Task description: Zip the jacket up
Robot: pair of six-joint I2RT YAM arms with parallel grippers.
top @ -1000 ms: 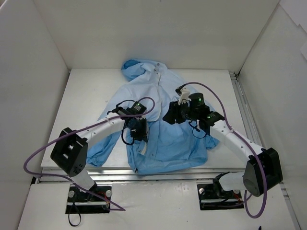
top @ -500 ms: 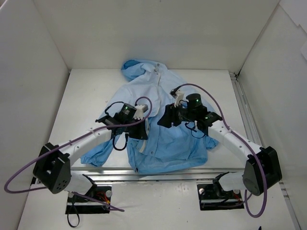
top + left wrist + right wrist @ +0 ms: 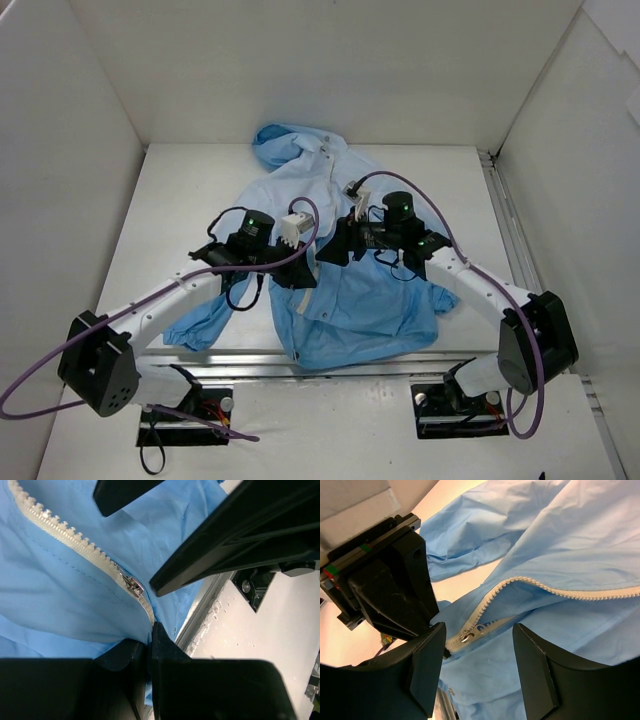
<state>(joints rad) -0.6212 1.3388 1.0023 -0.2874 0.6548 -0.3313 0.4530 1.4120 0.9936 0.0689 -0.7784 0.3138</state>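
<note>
The light-blue jacket [image 3: 370, 300] lies spread on the table, hood at the far end. My left gripper [image 3: 300, 272] is shut on the jacket's fabric [image 3: 60, 605] at the lower end of the white zipper [image 3: 75, 542], just below the metal slider [image 3: 131, 584]. My right gripper [image 3: 335, 245] hovers close beside it over the front opening. In the right wrist view its fingers [image 3: 427, 665] stand open on either side of the slider [image 3: 467, 636], with nothing pinched between them. Above the slider the zipper [image 3: 560, 591] is parted.
White walls close in the table [image 3: 180, 190] on three sides. A metal rail [image 3: 350, 362] runs along its near edge, just below the jacket's hem. The two grippers' fingertips are almost touching, and the left gripper's body [image 3: 390, 590] fills the right wrist view's left side.
The left gripper has shut on the fabric at the zipper's bottom and shifted right and farther in. The right gripper has moved left toward the slider and opened a little wider.
</note>
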